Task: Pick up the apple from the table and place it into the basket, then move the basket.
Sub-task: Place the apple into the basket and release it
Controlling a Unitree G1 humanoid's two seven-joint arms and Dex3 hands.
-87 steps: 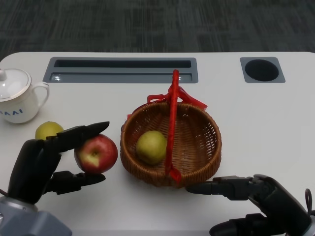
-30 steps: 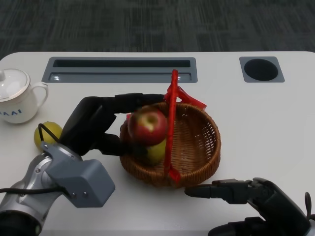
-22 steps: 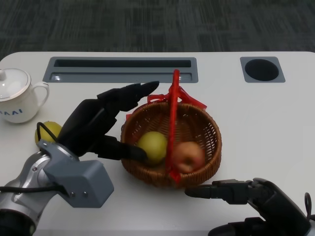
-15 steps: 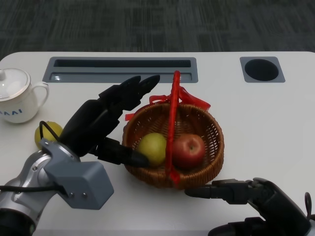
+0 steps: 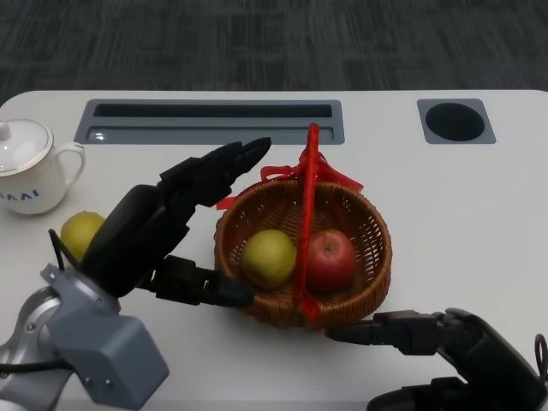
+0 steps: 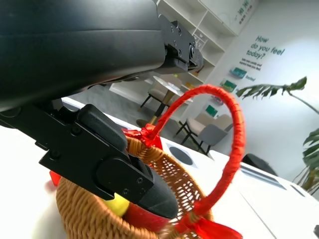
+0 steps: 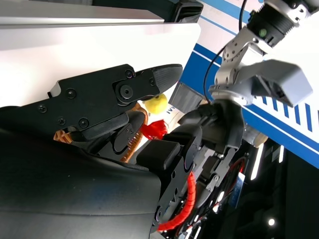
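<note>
White counter: left hand is hovering released beside the basket, apple now sitting inside by a green fruit. Placement done; right hand, empty, is waiting for the move.

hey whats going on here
A humanoid robot is loading fruit into a wicker basket. The red apple now lies inside it beside a yellow-green fruit. The left hand is open and empty at the basket's left rim; the right hand waits near its front edge. The basket is not yet gripped for moving.
</note>
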